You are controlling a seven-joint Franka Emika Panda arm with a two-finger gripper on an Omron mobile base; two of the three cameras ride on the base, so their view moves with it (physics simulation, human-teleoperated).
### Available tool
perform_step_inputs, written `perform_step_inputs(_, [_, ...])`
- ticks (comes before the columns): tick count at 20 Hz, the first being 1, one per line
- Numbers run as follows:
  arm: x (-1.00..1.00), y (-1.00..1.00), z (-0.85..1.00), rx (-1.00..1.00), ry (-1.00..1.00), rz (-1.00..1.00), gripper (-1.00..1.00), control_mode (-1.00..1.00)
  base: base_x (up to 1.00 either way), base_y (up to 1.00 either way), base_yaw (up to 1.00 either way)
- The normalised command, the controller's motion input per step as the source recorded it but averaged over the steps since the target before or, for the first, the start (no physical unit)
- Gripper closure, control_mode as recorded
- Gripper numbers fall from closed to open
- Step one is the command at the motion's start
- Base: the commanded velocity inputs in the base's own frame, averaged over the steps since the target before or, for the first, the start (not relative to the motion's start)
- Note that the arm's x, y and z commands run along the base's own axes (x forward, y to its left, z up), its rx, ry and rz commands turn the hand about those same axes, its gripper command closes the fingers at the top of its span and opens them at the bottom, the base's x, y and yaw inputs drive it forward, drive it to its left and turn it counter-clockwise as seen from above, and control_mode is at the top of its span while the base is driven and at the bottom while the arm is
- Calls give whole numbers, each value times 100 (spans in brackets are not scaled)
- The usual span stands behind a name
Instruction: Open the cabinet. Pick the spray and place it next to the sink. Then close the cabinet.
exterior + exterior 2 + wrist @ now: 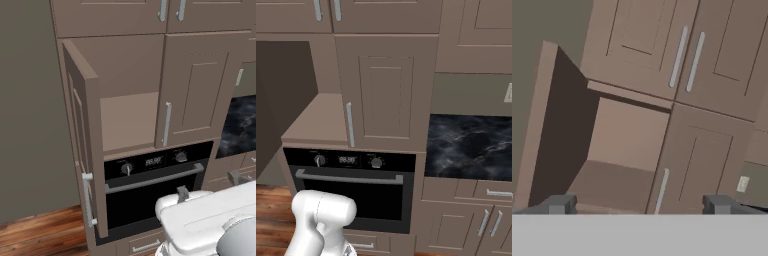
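The cabinet [195,90] stands above the oven. Its left door [85,140] is swung wide open toward me and its right door [386,95] is shut, with a long silver bar handle [167,124]. The tan interior [127,120] behind the open door holds nothing that I can see. The spray is hidden or out of view, and so is the sink. My gripper [639,205] is open with nothing between its fingers. It hangs in front of the cabinet and points roughly straight ahead at the open compartment [627,145]. One grey fingertip [182,192] shows in front of the oven.
A black oven [150,190] with a silver bar handle sits under the cabinet. A dark marble counter [471,145] lies to the right, over drawers and low doors. Shorter upper doors [150,15] close the top. Wooden floor [40,230] and a bare wall lie left of the open door.
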Motion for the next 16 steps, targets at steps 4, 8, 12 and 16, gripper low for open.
perform_step_inputs(4, [-31,39,6,1,-22,0,-100,-100,0,0,0])
perform_step_inputs(8, [8,49,0,0,-13,0,-100,-100,0,0,0])
perform_step_inputs(12, [27,43,0,0,-6,0,-100,-100,0,0,0])
perform_step_inputs(16, [20,40,0,0,-2,-5,-100,-100,0,0,0])
